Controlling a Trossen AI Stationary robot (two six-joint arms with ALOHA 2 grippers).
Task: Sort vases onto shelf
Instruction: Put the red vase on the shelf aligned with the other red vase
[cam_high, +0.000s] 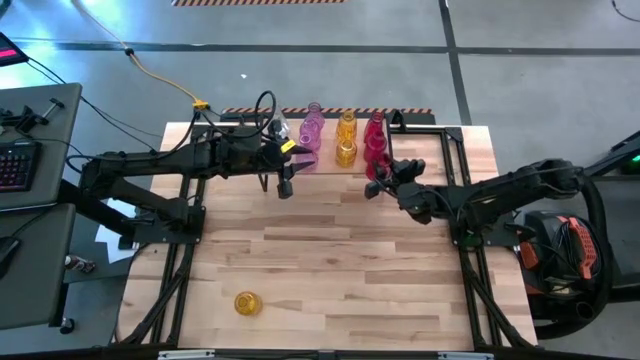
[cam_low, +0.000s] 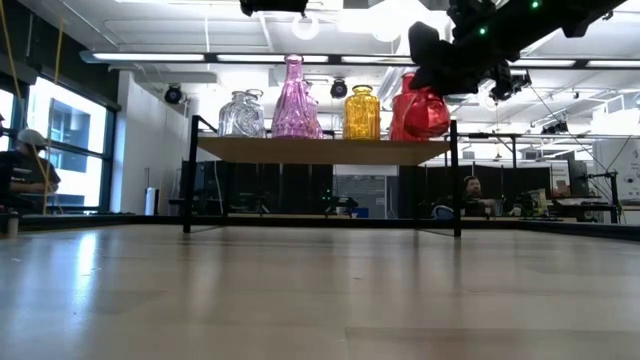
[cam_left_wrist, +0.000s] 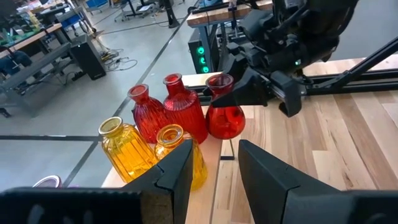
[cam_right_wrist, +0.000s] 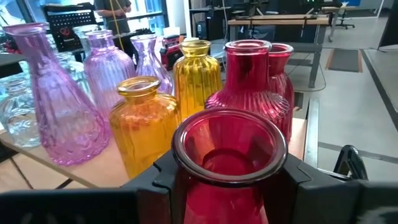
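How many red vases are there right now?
3: two red vases on the shelf beside the yellow ones, one gripped by the right end effector at the shelf's edge.

A lab: workbenches (cam_left_wrist: 37, 46), concrete floor (cam_high: 300, 25), strip-lit ceiling (cam_low: 200, 35).

held red vase (cam_right_wrist: 229, 163) — base cut off (fingers hide sides)

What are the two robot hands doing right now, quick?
Left gripper: open, holding nothing, near the shelf.
Right gripper: shut on a red vase, at the shelf's red end.
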